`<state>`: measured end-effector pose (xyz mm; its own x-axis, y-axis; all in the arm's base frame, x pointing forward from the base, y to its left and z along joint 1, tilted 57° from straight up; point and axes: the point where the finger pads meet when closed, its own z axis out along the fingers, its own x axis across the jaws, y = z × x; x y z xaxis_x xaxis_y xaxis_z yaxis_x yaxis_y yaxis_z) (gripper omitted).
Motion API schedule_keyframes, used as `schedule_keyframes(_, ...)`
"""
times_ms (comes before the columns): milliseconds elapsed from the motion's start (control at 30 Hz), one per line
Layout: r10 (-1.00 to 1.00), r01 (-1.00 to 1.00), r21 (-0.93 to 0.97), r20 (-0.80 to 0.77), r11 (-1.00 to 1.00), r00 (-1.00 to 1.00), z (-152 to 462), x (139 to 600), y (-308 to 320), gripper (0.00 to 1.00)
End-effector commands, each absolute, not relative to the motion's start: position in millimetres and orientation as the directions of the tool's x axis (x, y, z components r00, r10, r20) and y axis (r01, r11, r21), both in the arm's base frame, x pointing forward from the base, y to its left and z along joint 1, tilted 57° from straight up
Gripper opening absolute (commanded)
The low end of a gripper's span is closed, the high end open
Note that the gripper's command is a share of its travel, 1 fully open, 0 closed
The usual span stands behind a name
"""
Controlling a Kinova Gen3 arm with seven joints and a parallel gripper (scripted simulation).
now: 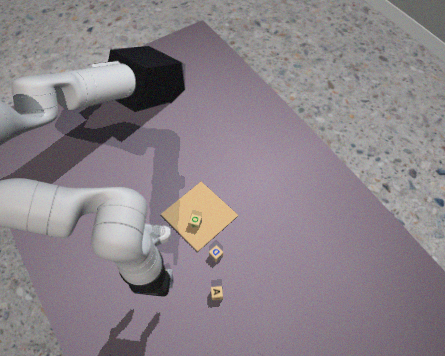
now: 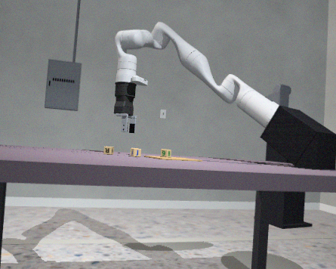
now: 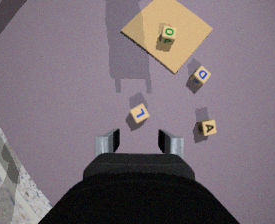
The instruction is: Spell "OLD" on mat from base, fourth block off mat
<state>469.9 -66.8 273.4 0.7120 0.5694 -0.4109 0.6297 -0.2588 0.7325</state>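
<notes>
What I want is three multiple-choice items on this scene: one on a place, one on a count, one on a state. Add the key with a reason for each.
1. Where is the O block?
A. On the mat
B. Beside the A block, off the mat
C. Between the fingers

2. How many blocks lie off the mat?
A. One
B. Two
C. Three

3. What is the state of the gripper?
A. Shut on the L block
B. Open and empty, above the table
C. Shut on nothing

Key:
1 A: the green O sits on the tan square in the top view.
2 C: the wrist view shows the D block, L block and A block on the purple surface.
3 B: the fingers stand wide apart with nothing between them.
</notes>
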Motion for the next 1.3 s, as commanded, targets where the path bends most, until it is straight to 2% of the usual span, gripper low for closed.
schedule_keyframes(0, 0.571, 0.63, 0.733, -0.41, -0.258, 0.711, 273.6, 470.2, -65.9, 1.0)
schedule_keyframes(533, 0.57, 0.618, 0.737, -0.394, -0.273, 0.721, 257.3, 463.4, -47.5, 1.0)
schedule_keyframes(900, 0.543, 0.545, 0.769, -0.316, -0.334, 0.778, 181.5, 409.8, 30.6, 1.0)
schedule_keyframes(1267, 0.518, 0.499, 0.792, -0.279, -0.352, 0.808, 151.6, 376.5, 55.6, 1.0)
